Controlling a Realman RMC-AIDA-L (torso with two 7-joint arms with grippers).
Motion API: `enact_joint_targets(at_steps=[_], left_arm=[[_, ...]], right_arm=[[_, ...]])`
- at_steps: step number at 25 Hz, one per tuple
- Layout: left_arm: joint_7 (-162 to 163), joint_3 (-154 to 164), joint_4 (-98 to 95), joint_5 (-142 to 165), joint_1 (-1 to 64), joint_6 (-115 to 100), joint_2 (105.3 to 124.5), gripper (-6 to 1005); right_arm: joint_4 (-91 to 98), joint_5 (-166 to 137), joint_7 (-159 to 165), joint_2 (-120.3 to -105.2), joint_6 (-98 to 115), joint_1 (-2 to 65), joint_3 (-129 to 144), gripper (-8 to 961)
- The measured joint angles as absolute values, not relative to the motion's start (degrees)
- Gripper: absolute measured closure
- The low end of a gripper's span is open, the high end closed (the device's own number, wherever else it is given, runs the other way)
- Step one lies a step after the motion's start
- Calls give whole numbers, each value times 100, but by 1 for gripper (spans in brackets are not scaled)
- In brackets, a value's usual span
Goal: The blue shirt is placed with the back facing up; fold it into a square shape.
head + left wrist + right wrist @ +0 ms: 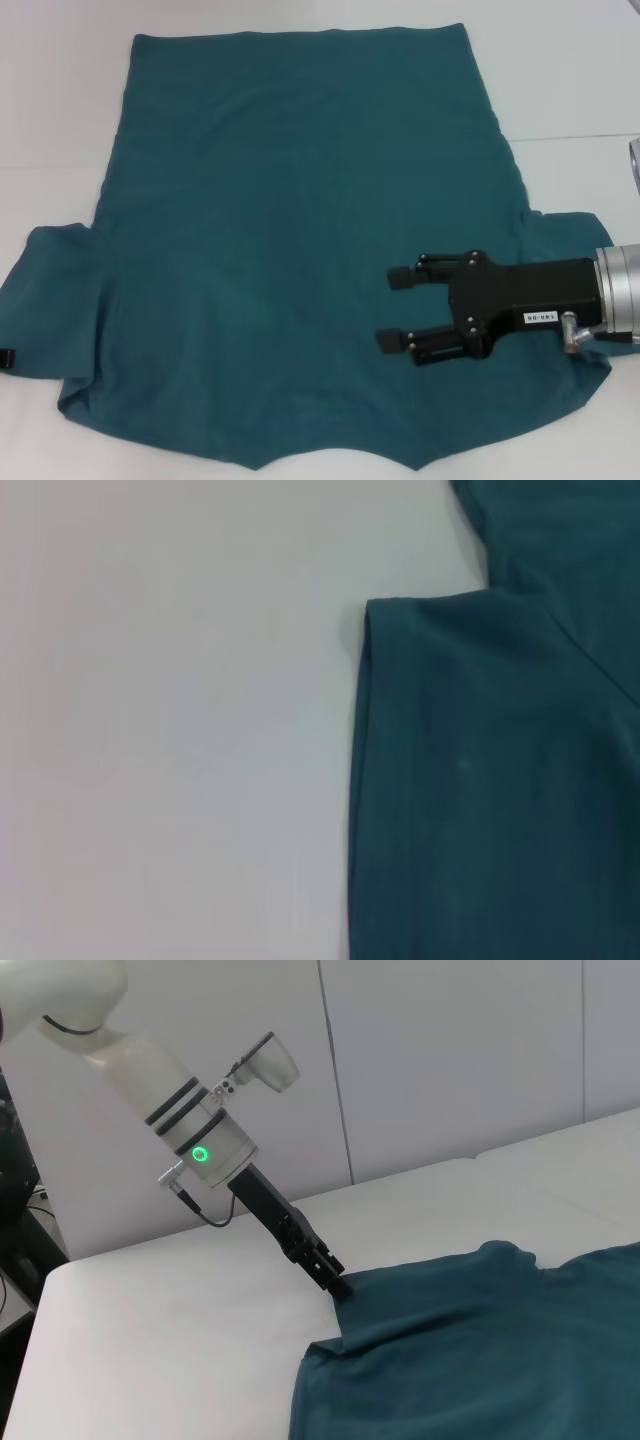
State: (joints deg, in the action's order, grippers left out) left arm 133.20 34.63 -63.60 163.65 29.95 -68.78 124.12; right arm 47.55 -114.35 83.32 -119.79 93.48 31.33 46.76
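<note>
the blue shirt [300, 220] looks soft, floppy; right gripper [398, 311] hovers spread wide, left gripper [338, 1286] closing at the sleeve edge; grab hems.

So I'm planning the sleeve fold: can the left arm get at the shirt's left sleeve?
Probably yes: the left gripper is already at the edge of the blue shirt's left sleeve, nothing between.

White bench against pale panelled walls

The bench [60, 90] has a smooth matte white top with a faint seam line running across it, and its near corner is rounded in the right wrist view. Behind it stands a plain off-white wall [450, 1050] split by thin vertical joints. Dark equipment with cables [15, 1210] sits beside the bench edge. Lighting is even and soft.
</note>
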Motion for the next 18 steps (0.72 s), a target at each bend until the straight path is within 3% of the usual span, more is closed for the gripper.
enact_joint_targets(at_steps=[6,11,18], left_arm=[[13317,3692,-6338,16365,2989,-6887,12428,413],[13319,3746,-6338,16314,3001,-6891,12446,671],[13343,3653,-6461,16249,3014,-6875,12446,814]], right_arm=[[4755,-11436,8332,-11980,9340,3149,4676,69],[4750,-11438,8332,-11980,9328,3157,4676,68],[4714,-11443,8332,-11979,9287,3154,4675,68]])
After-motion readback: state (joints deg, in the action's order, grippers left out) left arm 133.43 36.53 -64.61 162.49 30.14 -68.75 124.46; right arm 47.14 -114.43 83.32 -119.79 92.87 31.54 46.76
